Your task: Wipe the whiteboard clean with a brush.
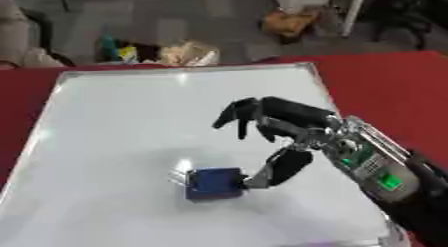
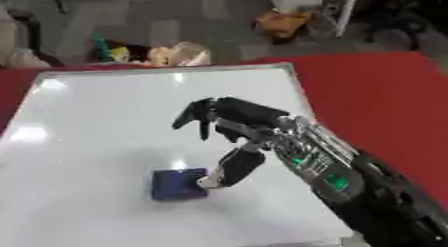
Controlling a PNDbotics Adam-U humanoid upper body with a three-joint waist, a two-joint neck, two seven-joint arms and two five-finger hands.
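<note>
Right hand (image 1: 284,128) enters from the lower right, forearm running diagonally up toward the board's middle. Fingers (image 1: 238,116) are spread and gently curved, raised above the surface and holding nothing. The thumb (image 1: 282,168) points down and to the left, its tip at the right edge of the brush (image 1: 213,183); whether it actually touches is hard to tell from the blur, though the right eye view suggests contact or very nearly so. Hand is wide, not closed on anything.

The brush is a small dark blue block lying flat on the whiteboard (image 1: 114,121), in the near half, slightly left of centre. It sits just below and to the left of the palm, so the hand must drop and shift left to get fingers over it. The block looks roughly square from above, perhaps a little longer left to right; the long axis cannot be called with confidence. A pale glint shows at its left edge.

Left hand shows in neither view, so the right hand is the only candidate for the pick.

The whiteboard lies on a red table (image 1: 385,86) and shows glare patches; no marks can be made out on it. Nothing stands between hand and brush. Beyond the far edge, floor clutter (image 1: 188,52) sits well apart from the work.

Judgement: grasp not yet made; wiping not begun.
</note>
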